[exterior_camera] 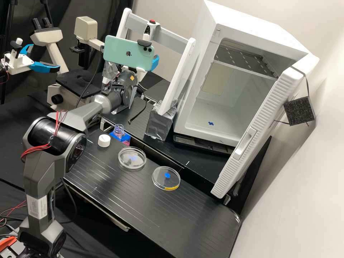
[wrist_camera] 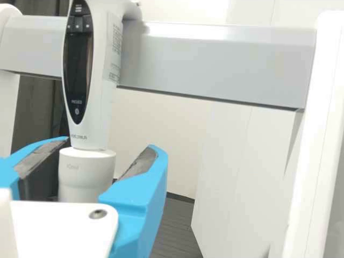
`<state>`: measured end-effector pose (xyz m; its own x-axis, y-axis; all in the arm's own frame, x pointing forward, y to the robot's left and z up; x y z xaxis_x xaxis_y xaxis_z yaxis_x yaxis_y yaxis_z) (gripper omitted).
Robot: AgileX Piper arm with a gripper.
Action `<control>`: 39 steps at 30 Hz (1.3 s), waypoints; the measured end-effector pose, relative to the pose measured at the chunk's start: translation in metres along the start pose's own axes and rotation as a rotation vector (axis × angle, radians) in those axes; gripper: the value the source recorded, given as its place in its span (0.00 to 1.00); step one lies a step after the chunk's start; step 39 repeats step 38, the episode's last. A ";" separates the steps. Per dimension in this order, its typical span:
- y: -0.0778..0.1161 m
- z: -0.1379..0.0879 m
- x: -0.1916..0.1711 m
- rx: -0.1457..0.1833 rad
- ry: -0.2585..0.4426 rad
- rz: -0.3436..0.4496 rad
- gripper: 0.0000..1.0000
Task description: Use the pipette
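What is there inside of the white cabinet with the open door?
Inside the white cabinet are a dark slotted shelf high up and a small blue mark on the floor. The door covers part of the interior.

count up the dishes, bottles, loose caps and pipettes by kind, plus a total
Dishes: 2
Bottles: 1
Loose caps: 1
Pipettes: 1
Total: 5
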<state>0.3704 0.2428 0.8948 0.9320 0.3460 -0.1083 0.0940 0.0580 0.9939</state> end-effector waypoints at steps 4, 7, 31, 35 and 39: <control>-0.003 0.003 -0.001 0.000 -0.012 -0.002 1.00; -0.007 0.007 -0.006 0.007 -0.024 -0.005 1.00; -0.017 0.031 -0.158 0.073 0.089 0.347 1.00; -0.024 0.045 -0.170 0.128 0.114 0.385 1.00; -0.028 0.054 -0.176 0.164 0.120 0.409 1.00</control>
